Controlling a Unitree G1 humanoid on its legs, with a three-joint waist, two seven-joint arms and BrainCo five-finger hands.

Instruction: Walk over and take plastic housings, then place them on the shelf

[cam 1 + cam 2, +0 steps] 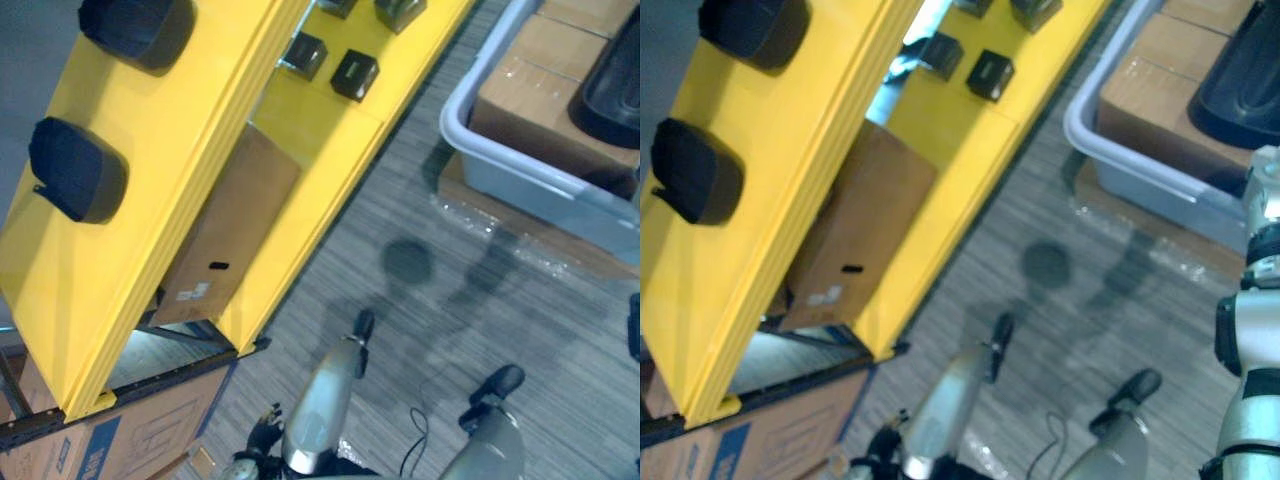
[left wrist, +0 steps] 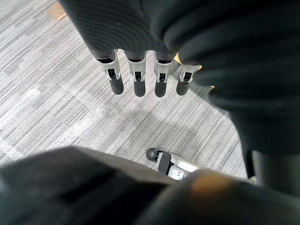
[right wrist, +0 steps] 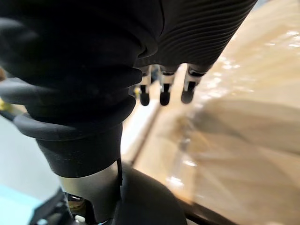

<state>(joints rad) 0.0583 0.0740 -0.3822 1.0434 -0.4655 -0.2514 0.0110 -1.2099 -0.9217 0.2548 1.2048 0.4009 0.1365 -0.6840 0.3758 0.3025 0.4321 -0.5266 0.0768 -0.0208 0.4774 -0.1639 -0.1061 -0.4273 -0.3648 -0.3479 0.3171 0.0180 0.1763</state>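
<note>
Two dark rounded plastic housings (image 1: 75,170) (image 1: 135,30) lie on the top board of the yellow shelf (image 1: 200,150) at the left. Another dark housing (image 1: 615,85) rests in the grey bin (image 1: 520,170) at the upper right. My left hand (image 2: 136,79) hangs over the grey carpet with straight fingers and holds nothing. My right hand (image 3: 164,91) is also open and empty, its fingers pointing nearly level over tan, plastic-wrapped cardboard (image 3: 243,117).
Small dark boxes (image 1: 355,75) (image 1: 305,55) sit on a lower yellow board. A cardboard sheet (image 1: 230,230) lies under the shelf and a printed carton (image 1: 140,430) stands at its base. Cardboard boxes (image 1: 530,90) fill the bin. Striped carpet (image 1: 420,260) spans between shelf and bin.
</note>
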